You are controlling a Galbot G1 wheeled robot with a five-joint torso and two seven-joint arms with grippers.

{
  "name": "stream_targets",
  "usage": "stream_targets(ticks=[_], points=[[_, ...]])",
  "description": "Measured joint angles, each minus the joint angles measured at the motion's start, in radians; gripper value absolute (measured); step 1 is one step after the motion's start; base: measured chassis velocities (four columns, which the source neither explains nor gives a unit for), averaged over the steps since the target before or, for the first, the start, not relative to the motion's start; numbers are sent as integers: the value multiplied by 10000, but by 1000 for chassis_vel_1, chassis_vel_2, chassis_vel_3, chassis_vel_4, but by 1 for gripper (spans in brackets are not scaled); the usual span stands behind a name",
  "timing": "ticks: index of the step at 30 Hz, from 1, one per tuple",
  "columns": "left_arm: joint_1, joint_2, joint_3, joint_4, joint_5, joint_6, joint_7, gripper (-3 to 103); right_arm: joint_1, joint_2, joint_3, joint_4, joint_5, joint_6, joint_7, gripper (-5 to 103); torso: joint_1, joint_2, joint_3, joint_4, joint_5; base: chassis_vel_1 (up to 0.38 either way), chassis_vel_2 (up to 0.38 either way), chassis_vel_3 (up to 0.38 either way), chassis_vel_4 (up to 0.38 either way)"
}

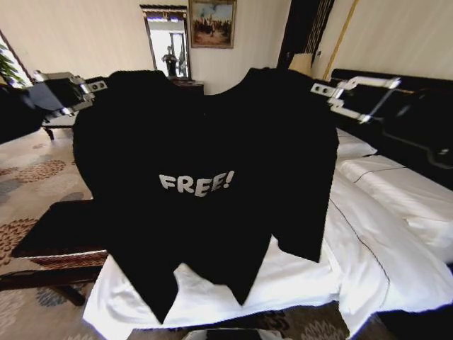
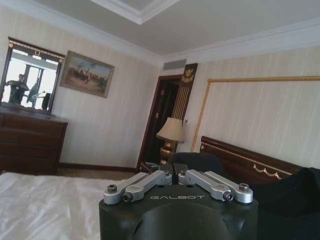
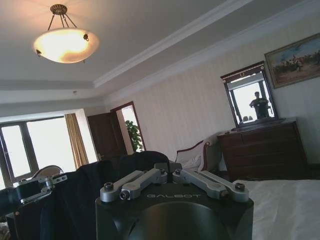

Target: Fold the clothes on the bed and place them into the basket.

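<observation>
at the upper left of the head view the left gripper (image 1: 95, 92) is raised, its fingers clamped on the left shoulder of the black top (image 1: 205, 184). in the left wrist view the same gripper (image 2: 173, 176) has its silver fingers (image 2: 145, 182) drawn together over a dark fold of cloth. at the lower left of the head view, the flat black top of the basket (image 1: 56, 230) shows beside the foot of the bed (image 1: 368, 262), partly covered by the hanging cloth.

the top fills the middle of the head view, spread wide and hanging between the two grippers, the white "free!" lettering facing the camera at centre. its lower hem falls in uneven points onto the white sheet at the lower middle of the frame.

at the upper right the right gripper (image 1: 322, 95) holds the other shoulder, fingers closed on the cloth. the right wrist view shows that gripper (image 3: 170, 172) pinched on black fabric, with the left gripper (image 3: 42, 187) farther off at the lower left. the white bed runs along the right side of the head view, under the black headboard (image 1: 396, 88).
</observation>
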Motion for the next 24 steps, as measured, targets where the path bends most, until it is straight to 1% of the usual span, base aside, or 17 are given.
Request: stream_targets(ticks=[3, 4, 7, 8, 9, 10, 11, 12, 13, 14, 15, 17, 18, 19, 21, 23, 24], points=[[-68, -151, 650, 9, 263, 10, -96, 0, -339, 271, -208, -14, -330, -69, 43, 1, -1, 1, 0, 7, -2, 0, 0, 0, 0], [-67, -294, 1202, 15, 745, -9, -92, 0, -525, 516, -471, -22, -673, -127, 30, 1, -1, 1, 0, 8, -4, 0, 0, 0, 0], [542, -862, 2922, 30, 2729, -226, 481, 0, -851, 1761, -1993, -57, -2231, -389, -124, 1, 2, -3, 4, 7, 2, 0, 0, 0, 0], [542, -862, 2922, 30, 2729, -226, 481, 0, -851, 1761, -1993, -57, -2231, -389, -124, 1, 2, -3, 4, 7, 2, 0, 0, 0, 0], [604, -980, 3379, 34, 3197, -221, 612, 0, -850, 2004, -2351, -60, -2556, -430, -148, 1, 3, -3, 4, 7, 5, 0, 0, 0, 0], [644, -1232, 4561, 38, 4362, -178, 926, 0, -821, 2558, -3224, -71, -3391, -534, -246, 1, 4, -5, 5, 6, 1, 0, 0, 0, 0], [629, -1400, 5356, 48, 5142, -177, 1207, 0, -776, 2951, -3885, -154, -4060, -587, -347, 1, 5, -5, 5, 2, 2, 0, 0, 0, 0], [593, -1522, 5831, 52, 5702, -171, 1399, 0, -750, 3197, -4315, -297, -4485, -613, -408, 1, 4, -6, 5, 1, 0, 0, 0, 0, 0], [593, -1522, 5831, 52, 5702, -171, 1399, 0, -750, 3197, -4315, -297, -4485, -613, -408, 1, 4, -6, 5, 1, 0, 0, 0, 0, 0], [435, -1735, 6677, 65, 6630, -194, 1621, 0, -689, 3610, -4955, -604, -5103, -653, -485, 1, 5, -4, 4, 4, 0, 0, 0, 0, 0], [198, -2045, 7883, 71, 7628, -238, 1853, 0, -562, 4185, -5741, -1115, -5901, -729, -563, 1, 3, -5, 4, 5, -2, 0, 0, 0, 0], [20, -2529, 9137, 451, 8875, -338, 2118, 0, -311, 4826, -6630, -1821, -6727, -808, -724, 1, 2, -4, 4, 7, -1, 0, 0, 0, 0], [-25, -2685, 9438, 644, 9212, -368, 2181, 0, -204, 5077, -6959, -2105, -7043, -834, -801, 1, 2, -4, 3, 8, 3, 0, 0, 0, 0], [-25, -2685, 9438, 644, 9212, -368, 2181, 0, -204, 5077, -6959, -2105, -7043, -834, -801, 1, 2, -4, 3, 8, 3, 0, 0, 0, 0], [-183, -3288, 10308, 1540, 10180, -406, 2411, 0, 215, 5709, -7782, -2950, -7787, -880, -1021, 1, 4, -5, 4, 3, -2, 0, 0, 0, 0], [-332, -3680, 10684, 2357, 10802, -418, 2690, 0, 607, 6139, -8400, -3687, -8389, -872, -1192, 1, 5, -5, 5, 6, -3, 0, 0, 0, 0], [-332, -3680, 10684, 2357, 10802, -418, 2690, 0, 607, 6139, -8400, -3687, -8389, -872, -1192, 1, 5, -5, 5, 6, -3, 0, 0, 0, 0]])
